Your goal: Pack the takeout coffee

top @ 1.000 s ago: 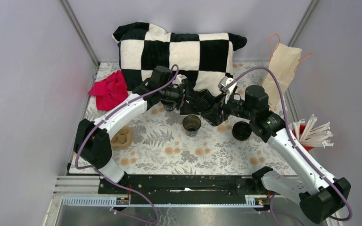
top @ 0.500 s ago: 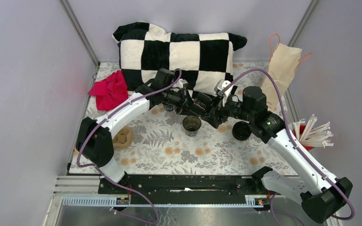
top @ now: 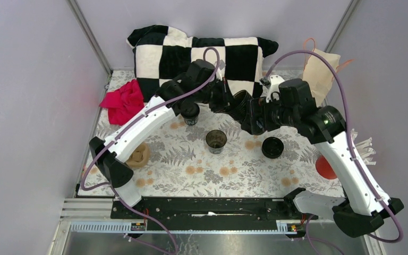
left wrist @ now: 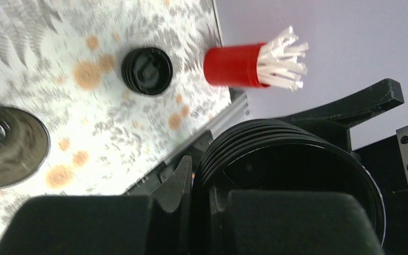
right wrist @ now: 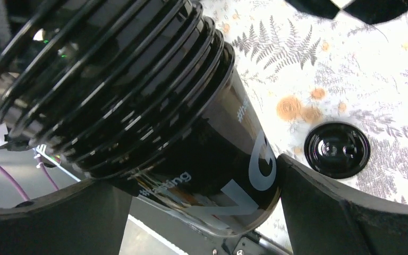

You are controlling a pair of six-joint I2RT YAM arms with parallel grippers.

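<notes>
Left gripper (left wrist: 199, 212) clenched the cup stack (left wrist: 292, 154) by its rim, one finger inside. Right gripper (right wrist: 202, 196) straddled its base, jaws wide; grasping or not, I couldn't tell. A lid (right wrist: 336, 150) lay beneath it.

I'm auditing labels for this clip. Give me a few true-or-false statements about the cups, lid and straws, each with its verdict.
1. A loose lid lies on the table. True.
2. The middle cup has a lid on it. False: it stands open with no lid.
3. The left gripper pinches the rim of the cup stack. True.
4. The straws sit in a black cup. False: they are in a red cup.
</notes>
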